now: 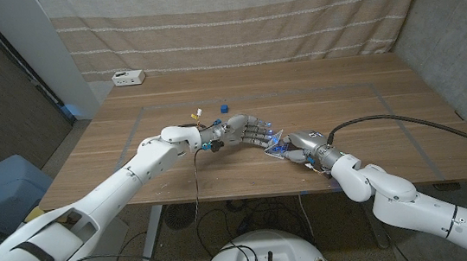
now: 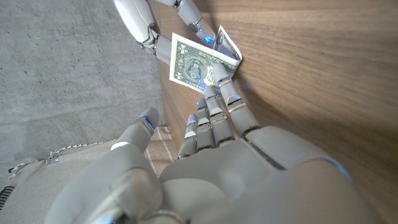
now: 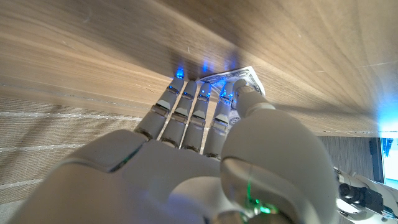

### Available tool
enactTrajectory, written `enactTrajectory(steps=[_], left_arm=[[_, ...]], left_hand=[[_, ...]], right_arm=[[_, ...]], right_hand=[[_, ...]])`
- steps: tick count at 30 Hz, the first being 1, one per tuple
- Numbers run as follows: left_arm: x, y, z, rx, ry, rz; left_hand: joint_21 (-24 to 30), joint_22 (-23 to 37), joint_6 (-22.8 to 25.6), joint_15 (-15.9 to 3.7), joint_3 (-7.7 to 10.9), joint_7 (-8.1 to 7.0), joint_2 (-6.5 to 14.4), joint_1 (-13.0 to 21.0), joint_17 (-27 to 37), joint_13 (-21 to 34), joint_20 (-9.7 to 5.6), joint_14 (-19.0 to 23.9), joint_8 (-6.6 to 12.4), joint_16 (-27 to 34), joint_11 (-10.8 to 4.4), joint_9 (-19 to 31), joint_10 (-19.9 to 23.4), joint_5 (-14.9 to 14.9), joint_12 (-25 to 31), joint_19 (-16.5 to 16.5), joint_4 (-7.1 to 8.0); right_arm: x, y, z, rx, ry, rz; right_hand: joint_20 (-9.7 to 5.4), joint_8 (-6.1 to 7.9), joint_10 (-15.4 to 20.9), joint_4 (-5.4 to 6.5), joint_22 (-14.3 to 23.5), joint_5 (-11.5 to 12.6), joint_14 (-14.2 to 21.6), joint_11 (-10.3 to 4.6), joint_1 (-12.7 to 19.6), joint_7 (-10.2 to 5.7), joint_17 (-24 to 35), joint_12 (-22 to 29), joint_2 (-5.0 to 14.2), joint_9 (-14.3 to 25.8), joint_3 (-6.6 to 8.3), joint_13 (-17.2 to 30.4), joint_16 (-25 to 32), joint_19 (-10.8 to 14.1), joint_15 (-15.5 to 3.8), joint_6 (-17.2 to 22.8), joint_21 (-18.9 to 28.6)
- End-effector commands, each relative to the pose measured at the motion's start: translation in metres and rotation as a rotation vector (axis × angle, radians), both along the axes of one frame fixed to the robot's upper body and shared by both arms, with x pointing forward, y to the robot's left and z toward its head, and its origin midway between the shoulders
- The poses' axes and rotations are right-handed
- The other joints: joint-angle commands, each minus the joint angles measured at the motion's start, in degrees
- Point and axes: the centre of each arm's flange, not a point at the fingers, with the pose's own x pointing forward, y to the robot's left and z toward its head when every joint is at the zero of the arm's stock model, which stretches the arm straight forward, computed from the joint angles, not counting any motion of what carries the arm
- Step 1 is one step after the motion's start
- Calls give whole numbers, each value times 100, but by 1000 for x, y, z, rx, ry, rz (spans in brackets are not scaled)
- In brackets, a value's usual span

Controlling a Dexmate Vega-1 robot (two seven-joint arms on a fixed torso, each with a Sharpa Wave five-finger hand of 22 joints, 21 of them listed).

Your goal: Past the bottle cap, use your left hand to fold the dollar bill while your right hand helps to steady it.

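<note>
near the front edge of the wooden table (image 1: 368, 90), the right hand (image 1: 303, 145) presses its fingers, held together, on the dollar bill (image 2: 198, 62). the left hand (image 1: 247, 132) touches the bill's edge, fingers together, perhaps lifting it. farther back sits a blue bottle cap (image 1: 223, 108).

Head view high over table (image 1: 219, 162), wrist views close (sharing dollar bill (image 2: 198, 63))

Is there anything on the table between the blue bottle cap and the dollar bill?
In the head view, only the left hand lies between the bottle cap and the dollar bill.
</note>
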Motion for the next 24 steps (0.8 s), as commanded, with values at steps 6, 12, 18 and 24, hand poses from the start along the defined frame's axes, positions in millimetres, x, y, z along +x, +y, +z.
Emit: enactTrajectory(steps=[6, 12, 18, 24], left_arm=[[-4, -8, 7, 116, -59, 64], [-3, -10, 8, 123, -55, 65], [0, -17, 10, 117, -48, 39], [-2, -22, 14, 23, -46, -10]], left_hand=[[-149, 24, -143, 92, -57, 351, -26, -166, 3, 12, 67, -249, -13, -69, 56, 15, -238, -85, -50, -214, 85], [-343, 29, -401, 167, -83, 312, -18, -277, -8, 8, 119, -540, -32, -89, 88, 10, -574, -134, -85, -481, 134], [-493, 36, -708, 138, -93, 226, -32, -346, -18, 4, 117, -845, -43, -102, 56, 5, -907, -165, -97, -649, 140], [-468, 42, -639, 40, -85, 98, -18, -381, -23, 3, 85, -740, 29, -25, -30, 3, -786, -180, -1, -454, 144]], right_arm=[[1, -6, 4, 21, -14, -7], [2, -10, 8, 38, -25, -17], [4, -12, 10, 40, -21, -25], [8, -10, 4, 25, 3, -21]], right_hand=[[-12, -22, 20, -11, 28, 7, 26, -2, 48, 20, 18, -27, 21, 11, -31, 20, -32, 60, -349, 14, 24], [-11, -34, 0, 4, 28, 6, 24, 21, 29, 33, 10, -44, 14, 12, -37, 21, -50, 65, -342, -12, 22], [2, -58, -42, 25, 28, 5, 18, 45, -1, 49, 4, -69, 6, 12, -50, 21, -71, 52, -321, -79, 13], [15, -39, 33, 25, 28, 10, 67, -1, -2, 28, -5, -50, 7, 12, -47, 22, -74, 55, -321, -40, 10]])
